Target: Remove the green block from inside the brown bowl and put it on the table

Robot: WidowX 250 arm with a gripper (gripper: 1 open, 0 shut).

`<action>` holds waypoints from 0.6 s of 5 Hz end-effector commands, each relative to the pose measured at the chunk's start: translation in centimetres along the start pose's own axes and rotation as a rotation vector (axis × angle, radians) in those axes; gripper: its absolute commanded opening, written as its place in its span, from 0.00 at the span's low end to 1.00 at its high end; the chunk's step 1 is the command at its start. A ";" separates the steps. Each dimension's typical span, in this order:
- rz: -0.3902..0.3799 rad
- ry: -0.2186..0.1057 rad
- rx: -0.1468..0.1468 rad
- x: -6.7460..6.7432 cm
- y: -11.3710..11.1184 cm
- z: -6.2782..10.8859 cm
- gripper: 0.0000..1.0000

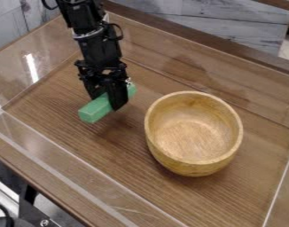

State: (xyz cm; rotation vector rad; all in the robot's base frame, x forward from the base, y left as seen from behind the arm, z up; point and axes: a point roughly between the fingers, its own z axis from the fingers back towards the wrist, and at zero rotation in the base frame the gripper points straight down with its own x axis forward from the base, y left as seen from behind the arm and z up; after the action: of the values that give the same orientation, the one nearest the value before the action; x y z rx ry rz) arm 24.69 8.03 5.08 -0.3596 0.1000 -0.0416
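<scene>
- One green block [95,112] sits left of centre in the frame, beside the brown bowl [193,133] and apart from it; its middle and upper side are partly covered by the black gripper [108,97].
- Both ends of the block show, a larger piece at the lower left and a small corner at the upper right.
- The fingers are shut on the block, though their tips blend into dark shapes and are hard to make out one by one.
- Whether the block's underside touches the wood-grain table [135,168] cannot be told from this angle.
- The arm [85,18] comes down from the upper left, its upper part cut off by the top edge.
- Right of centre, the bowl stands upright with its inside in view; its far outer wall is hidden behind the rim.
- At the lower left corner, dark cables and a round black part [3,213] are cut off by the edge, too partial to name.
</scene>
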 end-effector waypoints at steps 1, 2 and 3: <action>-0.001 -0.039 0.022 0.7 0.5 1.4 0.00; 0.004 -0.033 0.019 0.7 0.6 1.4 0.00; 0.008 -0.027 0.016 0.8 0.6 1.4 0.00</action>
State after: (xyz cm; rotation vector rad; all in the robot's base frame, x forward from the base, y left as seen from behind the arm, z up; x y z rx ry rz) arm 24.75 8.24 4.79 -0.3715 0.1259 -0.0303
